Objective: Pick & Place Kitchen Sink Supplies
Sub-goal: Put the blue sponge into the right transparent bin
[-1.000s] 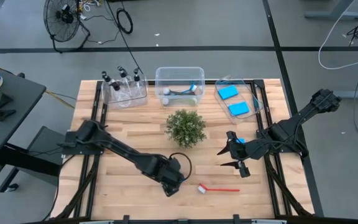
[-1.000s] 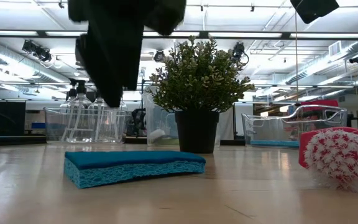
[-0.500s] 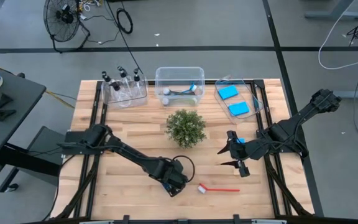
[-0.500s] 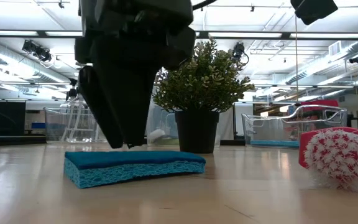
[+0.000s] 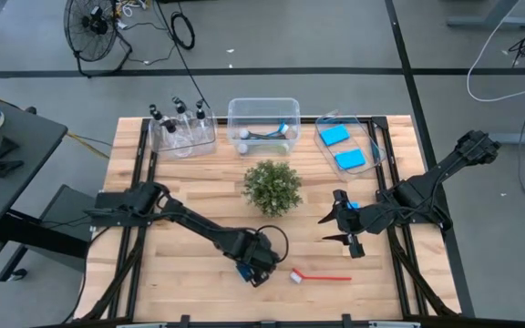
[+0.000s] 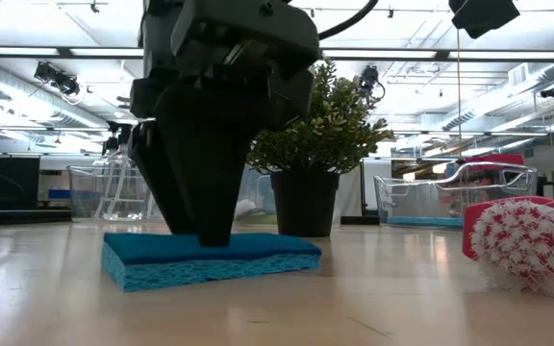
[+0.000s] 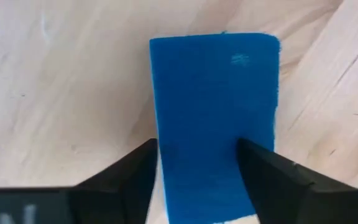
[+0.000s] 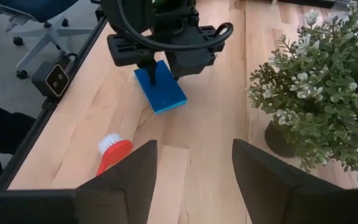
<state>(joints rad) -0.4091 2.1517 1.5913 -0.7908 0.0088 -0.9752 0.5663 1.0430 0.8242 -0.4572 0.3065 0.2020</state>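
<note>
Down from its hover, my left gripper (image 7: 197, 163) now reaches the blue sponge (image 7: 213, 118) lying flat on the table (image 5: 185, 269), fingers part-open, one at its edge and the other on top of it; no writing is readable anywhere. Right gripper (image 5: 340, 230) waits open.

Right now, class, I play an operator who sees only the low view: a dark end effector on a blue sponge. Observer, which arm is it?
Observer: The left end effector, per the high view.
Operator: Are its fingers around the sponge?
Observer: The left wrist view shows one at the blue sponge's left long edge, the other over its top.
Operator: Where is the other arm?
Observer: The right end effector hangs open right of the plant.
Operator: Whose is that red bristle head?
Observer: A red dish brush lying flat near the table's front edge.
</note>
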